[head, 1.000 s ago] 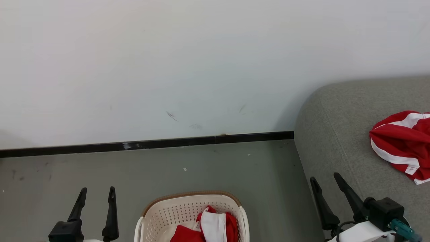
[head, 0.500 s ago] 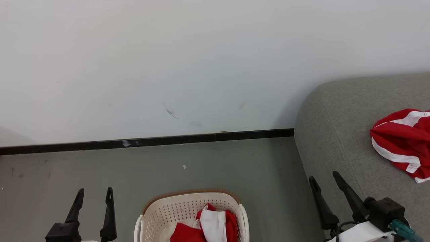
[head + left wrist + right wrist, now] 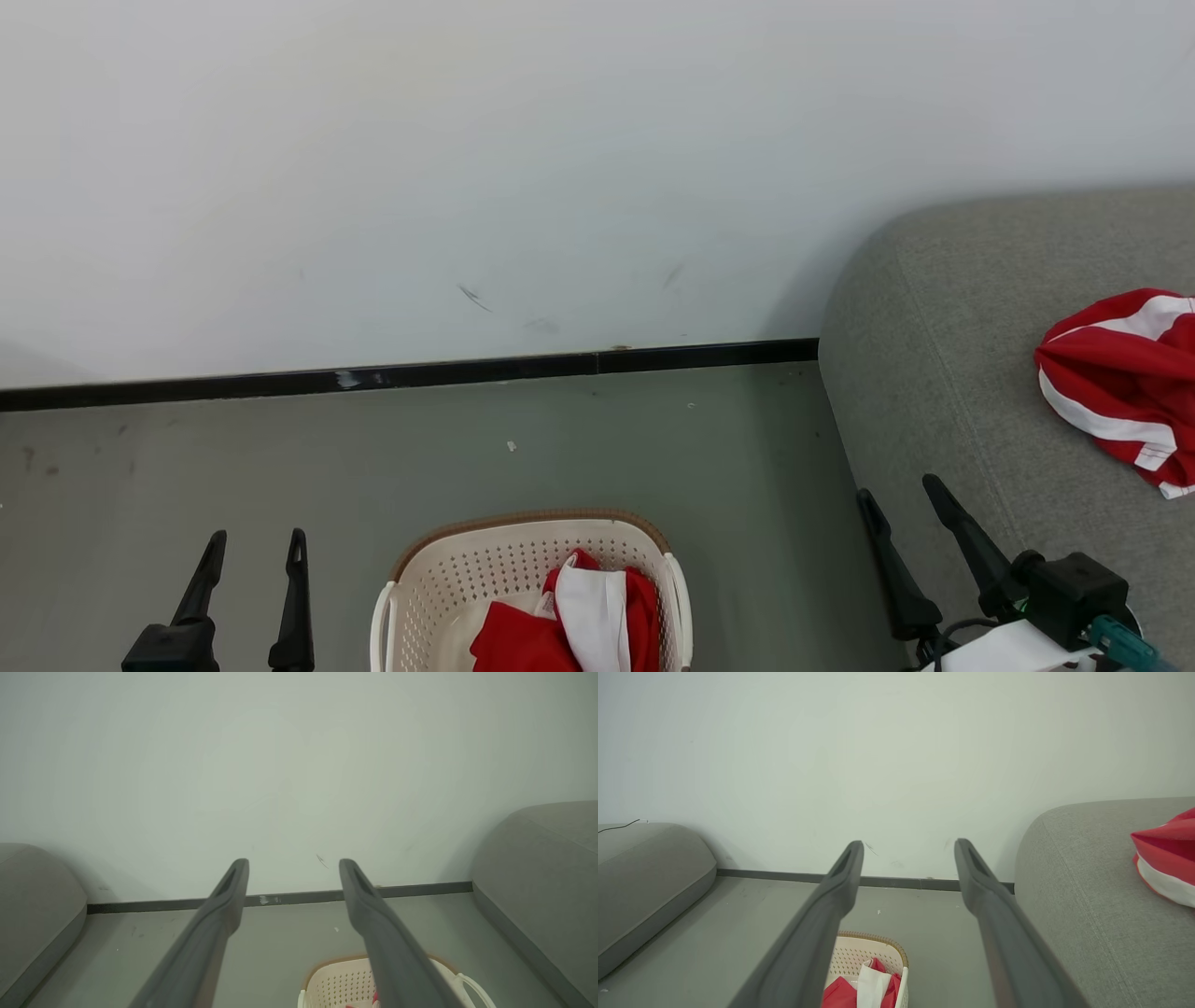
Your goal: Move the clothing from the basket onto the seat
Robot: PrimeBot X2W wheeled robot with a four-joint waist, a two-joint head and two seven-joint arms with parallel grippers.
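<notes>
While left gripper (image 3: 257, 538) and right gripper (image 3: 899, 488) gape empty, clothing (image 3: 523, 644) lies in the basket (image 3: 439, 569).

The basket (image 3: 485, 569) runs off the head view's bottom edge; the garment (image 3: 1116, 373) on the seat (image 3: 943, 373) off its right.
</notes>
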